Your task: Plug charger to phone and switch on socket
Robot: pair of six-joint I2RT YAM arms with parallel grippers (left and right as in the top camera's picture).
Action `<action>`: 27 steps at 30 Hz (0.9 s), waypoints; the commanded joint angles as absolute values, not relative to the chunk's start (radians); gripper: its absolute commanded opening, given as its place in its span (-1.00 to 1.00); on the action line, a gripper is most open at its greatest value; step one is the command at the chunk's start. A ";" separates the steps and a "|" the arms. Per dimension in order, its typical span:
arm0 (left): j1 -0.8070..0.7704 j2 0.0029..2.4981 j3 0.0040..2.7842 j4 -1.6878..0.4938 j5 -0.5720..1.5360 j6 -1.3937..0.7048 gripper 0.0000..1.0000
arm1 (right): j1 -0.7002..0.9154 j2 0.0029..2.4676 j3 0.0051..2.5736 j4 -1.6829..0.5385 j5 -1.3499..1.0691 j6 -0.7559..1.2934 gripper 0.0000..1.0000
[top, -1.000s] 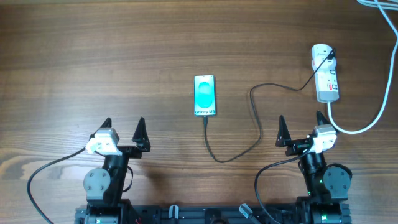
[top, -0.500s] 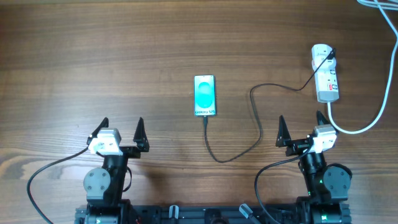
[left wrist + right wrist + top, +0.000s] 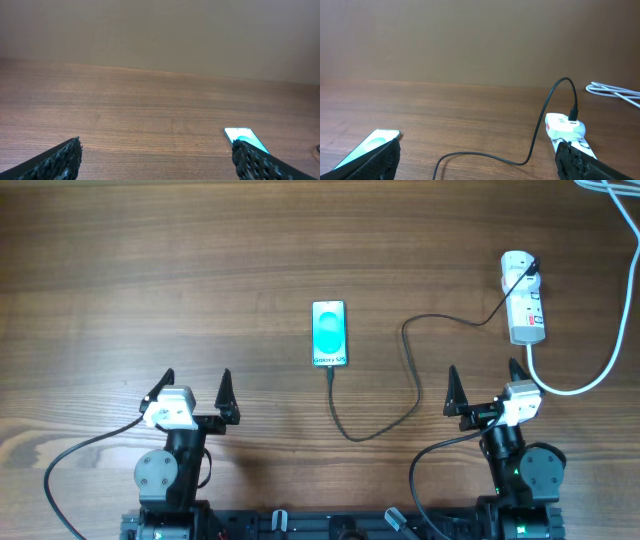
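On the wooden table [image 3: 250,250], seen from overhead, the phone [image 3: 329,333] lies face up near the middle, its teal screen lit. The charger [image 3: 412,375] runs as a thin black cable from the top end of the socket [image 3: 523,310], loops down and left, then rises to the phone's bottom edge. Whether its tip is seated in the phone cannot be told. The socket lies at the right, with its thick white cord [image 3: 590,385] curving away toward the right edge. The left gripper [image 3: 197,380] and right gripper [image 3: 483,375] sit near the front edge, both with jaws spread wide and holding nothing, well apart from phone and socket.

From the left wrist, the wide-set fingers [image 3: 60,160] frame bare wood, and the phone shows at the lower right.

From the right wrist, the phone's corner lies at the lower left. The socket sits at the right, and the charger arches up out of it.
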State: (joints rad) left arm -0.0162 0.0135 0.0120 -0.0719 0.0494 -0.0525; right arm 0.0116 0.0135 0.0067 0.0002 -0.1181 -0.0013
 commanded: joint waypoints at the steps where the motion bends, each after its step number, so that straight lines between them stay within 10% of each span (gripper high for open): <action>1: -0.008 0.003 0.006 -0.078 0.035 -0.005 1.00 | 0.016 0.004 0.005 0.004 -0.102 0.007 0.99; 27: 0.018 0.003 0.006 -0.079 0.028 -0.006 1.00 | 0.016 0.004 0.005 0.004 -0.102 0.007 0.99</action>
